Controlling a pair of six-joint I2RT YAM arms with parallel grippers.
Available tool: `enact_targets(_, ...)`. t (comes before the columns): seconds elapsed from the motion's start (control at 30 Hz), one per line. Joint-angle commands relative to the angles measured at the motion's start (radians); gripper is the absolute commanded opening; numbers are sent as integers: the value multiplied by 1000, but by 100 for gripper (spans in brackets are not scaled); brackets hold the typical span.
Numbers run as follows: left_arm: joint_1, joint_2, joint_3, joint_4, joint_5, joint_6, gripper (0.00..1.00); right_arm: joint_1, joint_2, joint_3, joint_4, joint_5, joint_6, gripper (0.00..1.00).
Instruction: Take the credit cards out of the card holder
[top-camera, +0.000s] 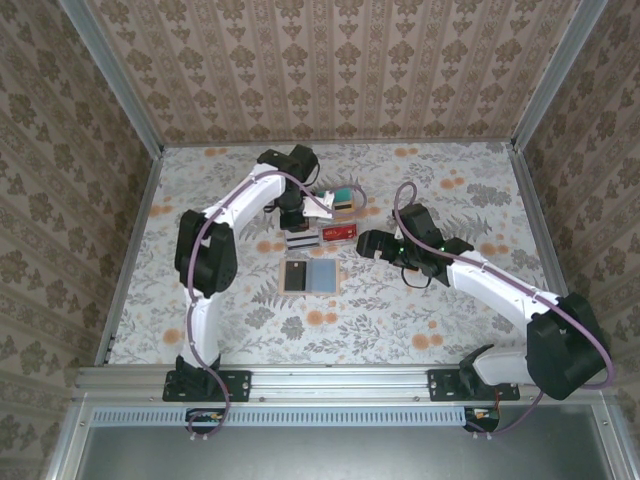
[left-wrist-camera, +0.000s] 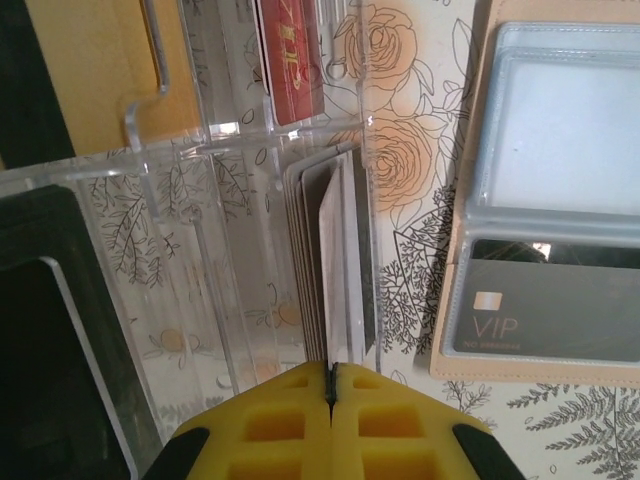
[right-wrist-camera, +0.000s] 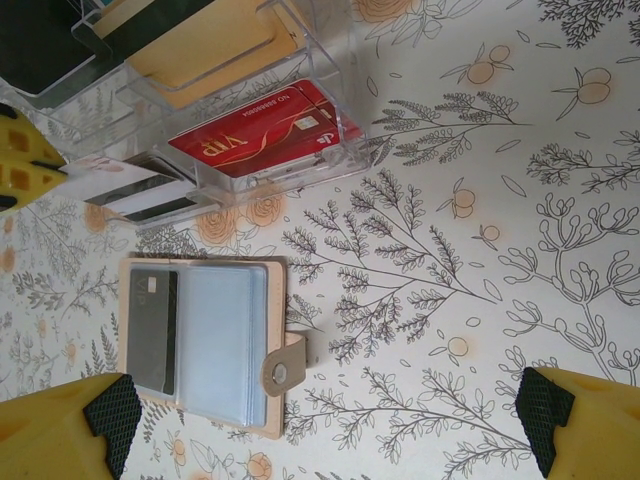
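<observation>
Left gripper (left-wrist-camera: 331, 385), over the middle of the table (top-camera: 450, 310) toward its far edge: pinches a pale card (left-wrist-camera: 330, 250) edge-on by one end; holds it upright in a slot of the clear tray (left-wrist-camera: 150, 170), against a stack of cards (left-wrist-camera: 303, 250) standing there; red card (left-wrist-camera: 290, 50) flat in the next compartment.

Card holder (top-camera: 308, 277): lies open and flat just toward the near edge from the tray, about midway between the table's left and right edges; fold runs near-to-far; carries a dark card (top-camera: 296, 275) in the left half, long axis along the fold; shows pale blue pockets in the right half, apparently empty; snap tab (right-wrist-camera: 283, 368) sticks out from the right edge.

Right gripper (right-wrist-camera: 328, 408): jaws spread wide, nothing between them; hovers near the holder's right edge, well above bare table.

Judgement: looks like the last card to pull; sits in the half away from the free right gripper, so calls for a leftward reach across the empty half and the fold; lies closer to the left gripper, but that one is occupied at the tray; cannot tell which side the pocket mouth opens on, so the pull direction stays unsettled.
</observation>
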Motion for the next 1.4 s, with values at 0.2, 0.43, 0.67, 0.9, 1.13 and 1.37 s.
enact_targets(0.2,-3,49,53,-39,-50,-30,4,-4,3,59,-30,-18,-16,100)
enact_targets(0.43,-4,46,56,-24,-33,-43,22,-5,-5,39,-15,-27,-9,100)
enact_targets(0.67,7,20,121,-40,-6,-63,35,-5,-11,37,-19,-23,-12,100)
enact_targets(0.9,48,-149,67,60,96,-167,40,8,-2,43,-40,-14,-34,100)
enact_targets(1.13,135,-419,-234,424,-92,-525,51,120,55,109,-85,82,-36,99)
enact_targets(1.37,208,-736,-623,658,-215,-845,75,275,189,243,-140,159,-62,98)
